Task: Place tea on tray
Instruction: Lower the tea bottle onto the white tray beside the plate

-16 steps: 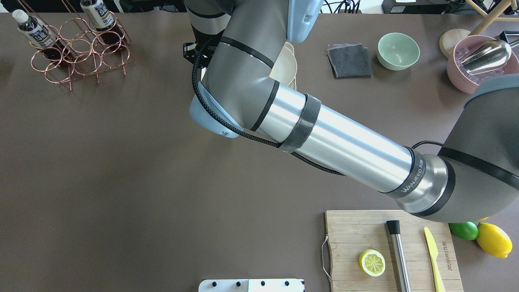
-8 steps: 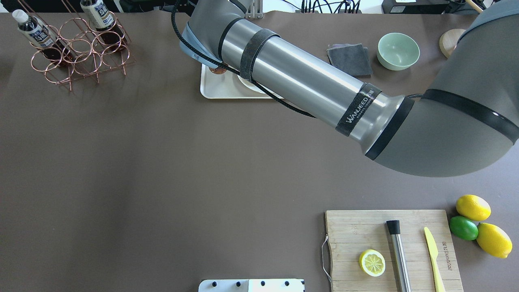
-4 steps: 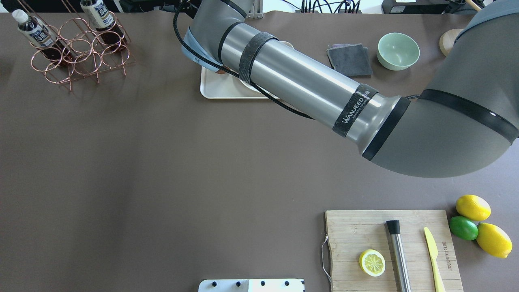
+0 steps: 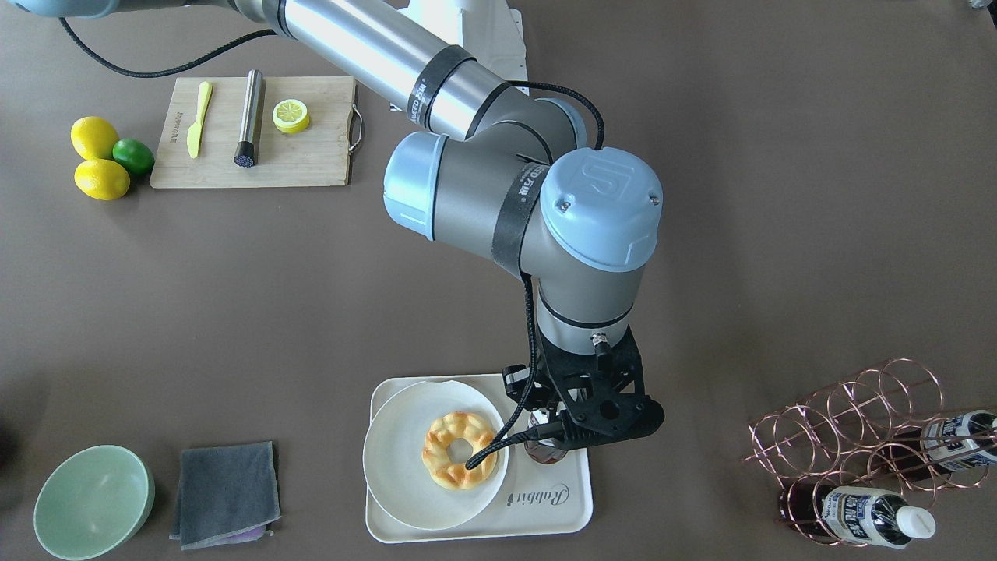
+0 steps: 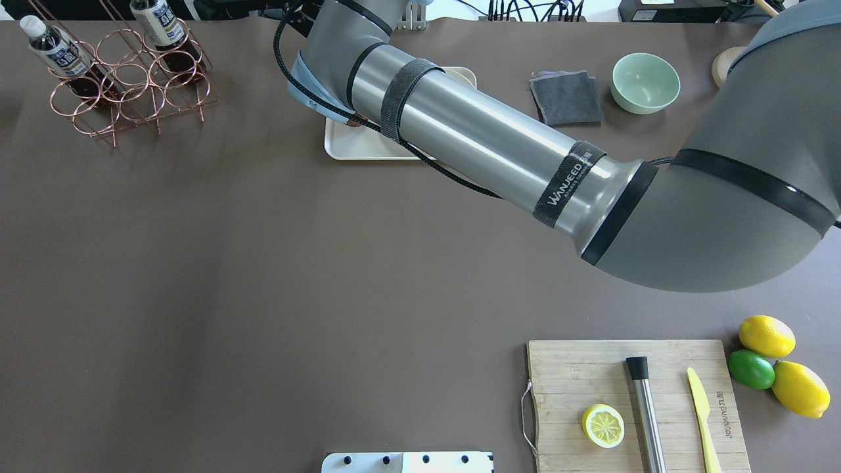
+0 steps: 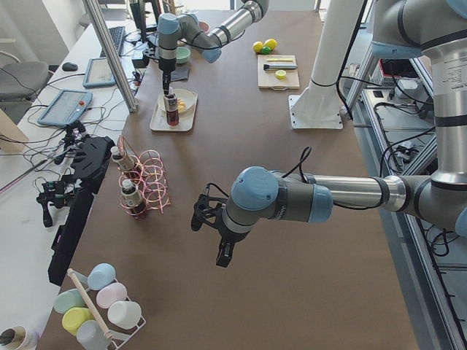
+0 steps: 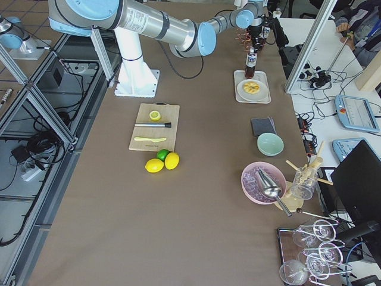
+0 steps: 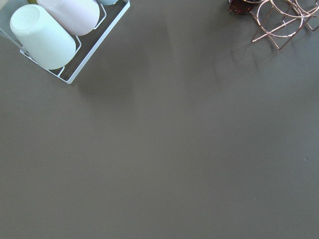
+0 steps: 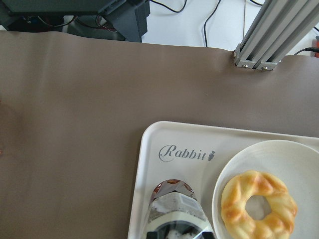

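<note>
The tea point(image 9: 174, 211), a small bottle of dark red-brown liquid with a white-and-blue label, stands upright on the cream tray point(image 9: 149, 149), beside the word "Rabbit". It also shows in the front view point(image 4: 545, 453). My right gripper point(image 4: 596, 409) hangs straight above the bottle's top. I cannot tell whether its fingers grip the cap. My left gripper point(image 6: 219, 251) hovers over bare table far from the tray, and I cannot tell its state.
A round plate point(image 4: 389, 483) with a doughnut point(image 4: 459, 450) fills the tray's other half. A copper rack point(image 5: 125, 85) at the far left holds two more bottles. A grey cloth point(image 5: 566, 97), a green bowl point(image 5: 645, 82) and a cutting board point(image 5: 571, 374) lie on my right side.
The right arm shifted and lowered over the tray, uncovering part of it. In the last second its forearm drifted slightly left. The bottle's base has come down onto the tray.
</note>
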`<state>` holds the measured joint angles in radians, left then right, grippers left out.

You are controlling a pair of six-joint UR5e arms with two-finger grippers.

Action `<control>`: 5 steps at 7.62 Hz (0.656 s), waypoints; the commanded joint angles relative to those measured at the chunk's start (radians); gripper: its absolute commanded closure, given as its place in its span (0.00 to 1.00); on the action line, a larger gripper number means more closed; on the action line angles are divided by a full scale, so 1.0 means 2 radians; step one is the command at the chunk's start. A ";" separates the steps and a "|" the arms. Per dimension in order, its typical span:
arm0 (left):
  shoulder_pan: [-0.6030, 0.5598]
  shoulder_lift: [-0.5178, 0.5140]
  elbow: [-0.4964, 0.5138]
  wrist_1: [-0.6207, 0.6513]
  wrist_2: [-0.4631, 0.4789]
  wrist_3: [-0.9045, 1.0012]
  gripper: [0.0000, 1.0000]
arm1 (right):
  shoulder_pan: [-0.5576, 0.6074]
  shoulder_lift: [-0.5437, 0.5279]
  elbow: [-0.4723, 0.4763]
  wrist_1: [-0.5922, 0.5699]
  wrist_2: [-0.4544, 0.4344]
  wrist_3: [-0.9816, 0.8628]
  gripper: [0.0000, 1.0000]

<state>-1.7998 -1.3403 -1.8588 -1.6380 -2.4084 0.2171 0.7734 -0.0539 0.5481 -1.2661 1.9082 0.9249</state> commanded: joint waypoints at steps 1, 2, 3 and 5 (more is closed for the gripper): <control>-0.002 0.000 0.001 0.000 -0.002 0.000 0.03 | 0.002 0.000 -0.006 0.000 -0.002 -0.007 1.00; -0.004 0.001 0.001 0.001 -0.002 0.000 0.03 | 0.002 0.000 -0.007 0.000 -0.002 -0.007 1.00; -0.004 0.001 0.002 0.000 -0.002 0.000 0.03 | 0.002 0.002 -0.007 0.000 -0.002 -0.007 1.00; -0.009 0.001 -0.001 0.000 -0.002 0.000 0.03 | 0.001 0.001 -0.007 0.000 -0.002 -0.007 0.72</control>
<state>-1.8075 -1.3393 -1.8564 -1.6380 -2.4114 0.2178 0.7776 -0.0515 0.5342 -1.2656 1.9052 0.9113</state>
